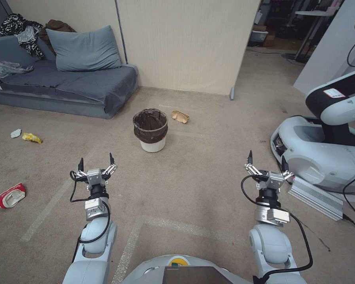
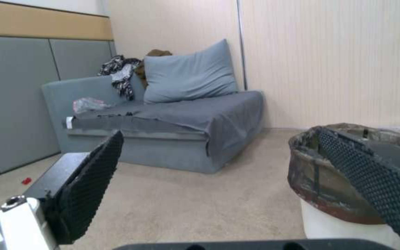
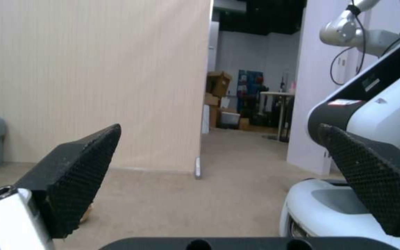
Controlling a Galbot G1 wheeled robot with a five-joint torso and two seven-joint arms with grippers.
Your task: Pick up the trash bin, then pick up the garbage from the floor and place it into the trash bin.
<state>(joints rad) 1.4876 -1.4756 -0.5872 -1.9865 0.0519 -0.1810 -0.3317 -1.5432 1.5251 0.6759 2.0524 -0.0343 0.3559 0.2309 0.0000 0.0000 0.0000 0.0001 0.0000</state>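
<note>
Trash bin [image 1: 150, 131] stands upright on the carpet, centre of the head frame just above the middle, white body with dark liner folded over the rim, nothing touching it. Tan paper piece [image 1: 180, 116] lies just right of the bin, near the beige partition wall [image 1: 185, 43]. Yellow wrapper [image 1: 31, 137] and crumpled white tissue [image 1: 15, 133] sit close together at the left edge, in front of the grey sofa [image 1: 67, 85]. Red-and-white noodle cup [image 1: 9, 196] lies on its side at lower left, well apart from the bin. Left gripper [image 1: 96, 161] hovers lower left of centre, fingers spread wide, empty, short of the bin and to its left. In the left wrist view the same wide-set fingers [image 2: 86, 184] frame the sofa, with the bin [image 2: 334, 194] partly behind the far finger. Right gripper [image 1: 266, 160] hovers lower right, fingers also wide and empty, near a second white robot base [image 1: 323, 154] at the right edge. Right wrist view shows its fingers [image 3: 77, 173] apart over bare carpet, that other robot [image 3: 371, 114] beside them.
</note>
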